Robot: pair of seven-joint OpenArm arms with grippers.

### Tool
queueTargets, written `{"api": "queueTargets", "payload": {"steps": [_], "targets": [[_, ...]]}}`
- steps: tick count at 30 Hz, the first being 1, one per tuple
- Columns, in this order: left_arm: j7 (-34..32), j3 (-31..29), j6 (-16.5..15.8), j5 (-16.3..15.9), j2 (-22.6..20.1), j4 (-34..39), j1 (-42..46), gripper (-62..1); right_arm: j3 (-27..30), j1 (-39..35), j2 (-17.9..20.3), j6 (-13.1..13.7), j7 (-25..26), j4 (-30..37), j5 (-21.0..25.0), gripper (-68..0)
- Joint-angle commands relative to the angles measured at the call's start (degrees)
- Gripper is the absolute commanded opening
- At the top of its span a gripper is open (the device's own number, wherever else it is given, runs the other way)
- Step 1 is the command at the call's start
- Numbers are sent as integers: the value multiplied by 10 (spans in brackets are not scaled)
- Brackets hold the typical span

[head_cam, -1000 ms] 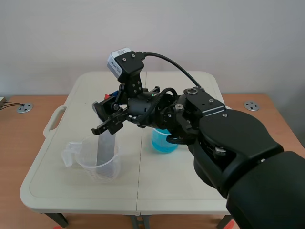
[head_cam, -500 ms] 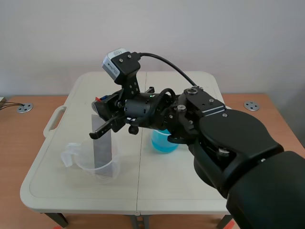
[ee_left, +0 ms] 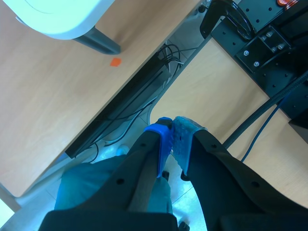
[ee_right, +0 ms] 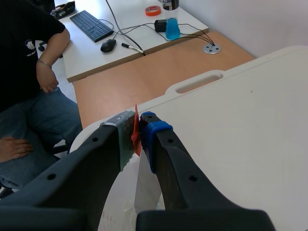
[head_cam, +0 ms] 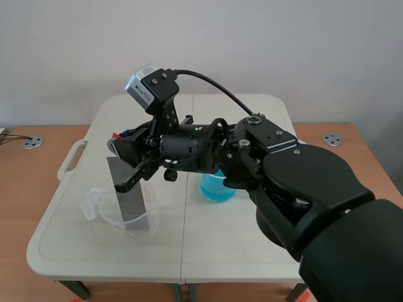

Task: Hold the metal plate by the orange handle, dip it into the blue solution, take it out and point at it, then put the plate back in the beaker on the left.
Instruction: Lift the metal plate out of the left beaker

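The metal plate (head_cam: 129,192) hangs below your right fingers (ee_right: 166,154), which are clenched on its orange handle (ee_right: 135,131). Its lower part stands inside the clear beaker (head_cam: 143,228), and it leans a little rather than hanging plumb. That lean is your first risk: if the bottom edge presses the beaker's wall, any sideways drift of the arm can drag or tip that light plastic beaker across the worktop (head_cam: 239,251). You cannot tell from either view whether the plate's edge touches the beaker's floor, so letting go here is a gamble. Released from a height, the plate can drop, strike the bottom and topple over the rim, taking the beaker with it. The grip is also narrow, with only the thin orange tab pinched between the pads, so a twist could let the plate swivel or slip. If a pad sticks to the handle as the fingers open, it could hoist the plate as you withdraw. The blue solution (head_cam: 216,187) sits well back from those fingers, close under the right arm's wrist, and a low retreat may clip that container and spill it. Your left fingers (ee_left: 202,159) are pressed together on nothing and aimed at the floor near the worktop's leg, well apart from all this, so expect no trouble there.
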Motion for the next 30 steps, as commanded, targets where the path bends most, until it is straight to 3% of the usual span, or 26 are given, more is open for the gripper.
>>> {"api": "queueTargets", "payload": {"steps": [1,17,30], "targets": [[-5,0,-1,-3,1,7,3,-596,-1,11,0,5,10,19,4,-662],[-3,0,-1,1,1,7,3,-596,-4,-24,8,5,6,86,-5,-662],[-4,0,-1,5,1,7,3,-596,-4,-66,32,5,-23,232,-6,-662]]}}
